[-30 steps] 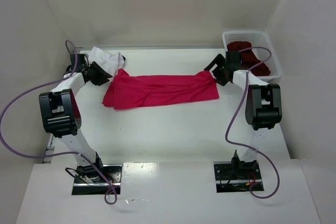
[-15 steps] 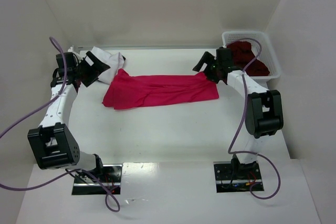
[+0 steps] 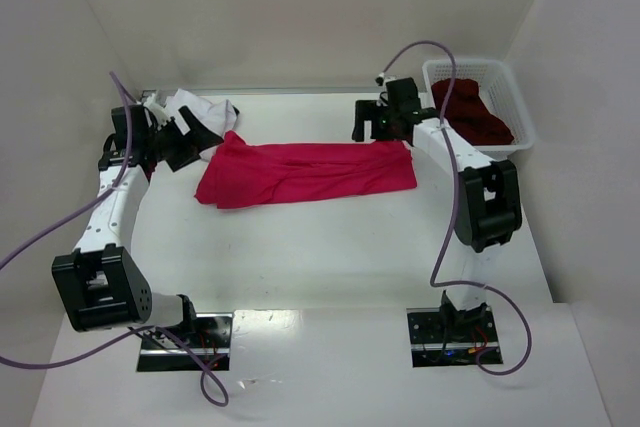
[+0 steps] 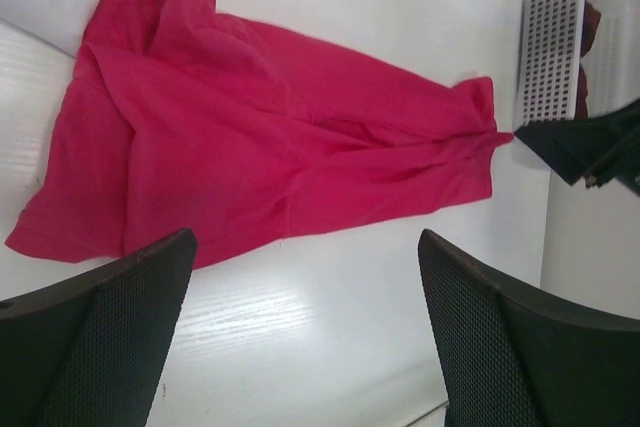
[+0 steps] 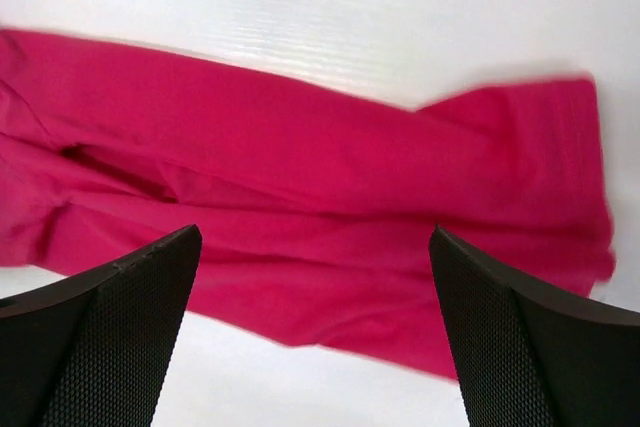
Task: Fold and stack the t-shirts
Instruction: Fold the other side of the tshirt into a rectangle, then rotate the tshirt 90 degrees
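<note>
Left pincer and right pincer wide open, empty, at either end of crimson t-shirt on bench, white t-shirt partly hidden behind left pincer

1. Bolted side by side at the near edge, both reaching far forward.
2. At the left arm: elbow folded low and outward beside its base, forearm running away from it, wrist bent inward to the right.
3. Left jaws: spread wide, gripping nothing, left pads well apart.
4. At the right arm: elbow raised partway out, forearm angled far and leftward, wrist pointing inward.
5. Right jaws: spread wide, gripping nothing, right pads well apart.
</note>
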Robot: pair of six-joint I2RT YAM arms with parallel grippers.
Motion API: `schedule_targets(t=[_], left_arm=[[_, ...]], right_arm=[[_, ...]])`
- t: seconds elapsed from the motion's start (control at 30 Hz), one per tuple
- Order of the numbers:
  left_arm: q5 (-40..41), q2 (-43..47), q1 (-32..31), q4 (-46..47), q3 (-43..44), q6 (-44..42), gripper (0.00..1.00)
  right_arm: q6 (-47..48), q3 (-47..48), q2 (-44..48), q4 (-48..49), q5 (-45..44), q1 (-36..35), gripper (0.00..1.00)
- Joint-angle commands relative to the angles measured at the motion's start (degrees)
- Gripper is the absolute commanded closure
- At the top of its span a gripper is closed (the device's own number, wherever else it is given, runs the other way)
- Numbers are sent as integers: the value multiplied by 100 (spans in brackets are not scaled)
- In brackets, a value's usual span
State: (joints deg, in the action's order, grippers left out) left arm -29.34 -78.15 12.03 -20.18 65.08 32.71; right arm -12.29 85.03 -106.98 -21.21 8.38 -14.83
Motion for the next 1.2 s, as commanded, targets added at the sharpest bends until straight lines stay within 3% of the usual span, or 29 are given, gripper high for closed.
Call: schedule_targets(t=[0.0, 0.1, 0.2, 0.6, 1.17], left_arm=[[-291, 151, -34, -214, 48, -388, 1], [-291, 151, -34, -284, 49, -388, 1], [-405, 151, -34, -223, -4, -388, 1], [-476, -77, -34, -337, 163, -546, 1], [-590, -350, -34, -390, 593, -555, 1]], right_arm=[[1666, 453, -218, -542, -412, -553, 0], [2544, 321, -218, -375, -1249, -1116, 0], [3030, 513, -490, -743, -1426, -1250, 0], [3699, 303, -973, -349, -1998, -1250, 0], [3989, 558, -1862, -639, -1498, -1645, 0]])
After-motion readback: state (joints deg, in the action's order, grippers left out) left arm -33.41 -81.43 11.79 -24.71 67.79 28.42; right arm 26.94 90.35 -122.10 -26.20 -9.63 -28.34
